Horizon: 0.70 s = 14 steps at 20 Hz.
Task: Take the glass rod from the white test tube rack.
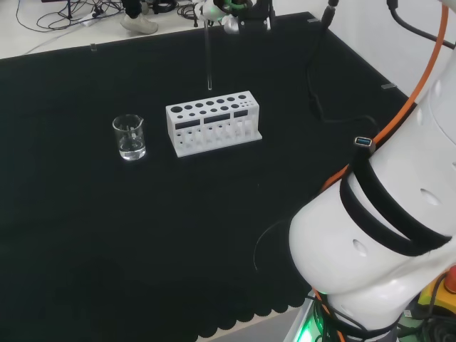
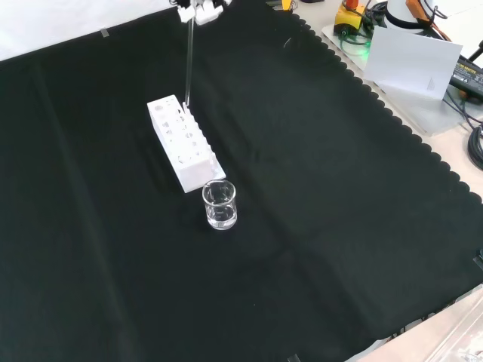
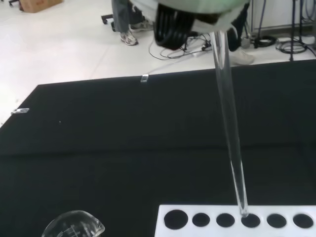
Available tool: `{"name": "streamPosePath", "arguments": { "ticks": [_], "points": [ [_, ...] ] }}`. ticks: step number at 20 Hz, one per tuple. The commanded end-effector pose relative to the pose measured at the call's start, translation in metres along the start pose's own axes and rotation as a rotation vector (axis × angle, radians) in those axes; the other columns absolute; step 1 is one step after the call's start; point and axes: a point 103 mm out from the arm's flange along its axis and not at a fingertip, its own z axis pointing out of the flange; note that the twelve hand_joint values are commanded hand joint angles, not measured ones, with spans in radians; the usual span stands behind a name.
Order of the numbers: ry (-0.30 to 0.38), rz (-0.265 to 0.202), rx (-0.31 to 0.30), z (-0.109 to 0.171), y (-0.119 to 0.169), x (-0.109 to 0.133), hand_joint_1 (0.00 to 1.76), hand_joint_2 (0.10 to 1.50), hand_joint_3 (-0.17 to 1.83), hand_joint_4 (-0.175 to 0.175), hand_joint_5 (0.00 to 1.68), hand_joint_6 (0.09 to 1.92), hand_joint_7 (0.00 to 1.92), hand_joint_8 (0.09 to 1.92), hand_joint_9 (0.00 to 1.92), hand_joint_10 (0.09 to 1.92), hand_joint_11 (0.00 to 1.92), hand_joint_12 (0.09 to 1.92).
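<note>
The white test tube rack (image 1: 214,122) (image 2: 181,142) stands near the middle of the black cloth, with rows of round holes on top. A clear glass rod (image 1: 208,57) (image 2: 189,60) (image 3: 229,128) hangs nearly upright over it. Its upper end is pinched in the hand (image 1: 222,10) (image 2: 198,9) (image 3: 190,15) at the top edge of the head and front views. In the wrist view the rod's lower tip sits just above a hole in the rack (image 3: 207,211). The head view shows a small gap between that tip and the rack.
A small clear glass beaker (image 1: 130,137) (image 2: 219,204) (image 3: 74,228) stands left of the rack in the head view and in front of it in the front view. The arm's white links (image 1: 385,228) fill the head view's right. Cables and gear lie beyond the cloth's edges.
</note>
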Motion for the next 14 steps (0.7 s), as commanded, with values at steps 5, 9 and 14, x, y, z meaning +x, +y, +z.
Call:
{"name": "streamPosePath", "arguments": {
  "ticks": [5, 9, 14],
  "points": [
    [0.007, 0.025, 0.009, -0.007, -0.026, 0.011, 1.3, 0.78, 0.56, -0.175, 1.14, 0.58, 1.13, 1.18, 1.58, 0.87, 1.63, 0.67],
    [-0.004, 0.013, 0.008, -0.01, -0.031, 0.011, 1.31, 0.78, 0.56, -0.175, 1.14, 0.58, 1.13, 1.18, 1.58, 0.87, 1.63, 0.67],
    [-0.043, 0.032, 0.016, -0.012, -0.036, 0.007, 1.3, 0.78, 0.56, -0.175, 1.14, 0.57, 1.13, 1.18, 1.59, 0.87, 1.63, 0.67]
  ]
}}
